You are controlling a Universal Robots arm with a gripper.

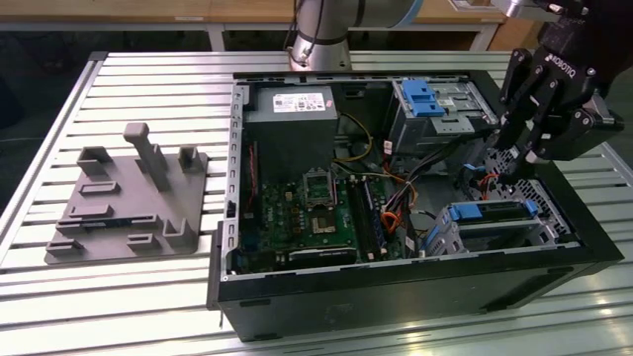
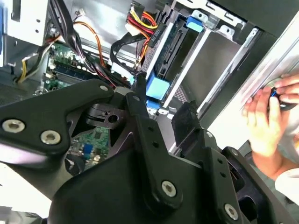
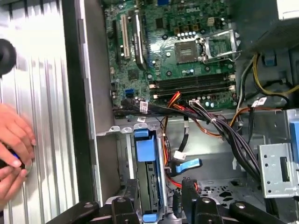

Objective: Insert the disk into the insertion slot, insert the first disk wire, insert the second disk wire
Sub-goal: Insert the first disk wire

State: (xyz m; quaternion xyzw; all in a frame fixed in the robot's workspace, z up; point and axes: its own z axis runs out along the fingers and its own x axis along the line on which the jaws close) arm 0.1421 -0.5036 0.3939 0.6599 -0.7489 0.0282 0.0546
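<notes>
The disk (image 1: 494, 211), in its blue caddy, sits inside the insertion slot (image 1: 475, 236), a silver cage at the case's corner on the exterior view's right. In the first wrist view the disk (image 3: 145, 154) stands edge-on in the slot (image 3: 122, 135). A blue-ended wire plug (image 3: 188, 164) hangs loose beside it, apart from the disk. My black gripper (image 1: 514, 167) hovers just above the disk, open, with nothing between its fingers. The two fingers straddle the caddy's end in both wrist views (image 3: 159, 198) (image 2: 161, 109), where the caddy's blue tab (image 2: 157, 87) shows.
The open computer case (image 1: 396, 297) lies on a slatted metal table (image 1: 148, 297). A taller grey cage with a blue latch (image 1: 423, 96) stands behind the slot. Cable bundles (image 3: 219, 126) cross beside the motherboard (image 3: 177, 46). A person's hand (image 3: 14, 149) rests outside the case wall. A grey fixture (image 1: 118, 200) lies on the exterior view's left.
</notes>
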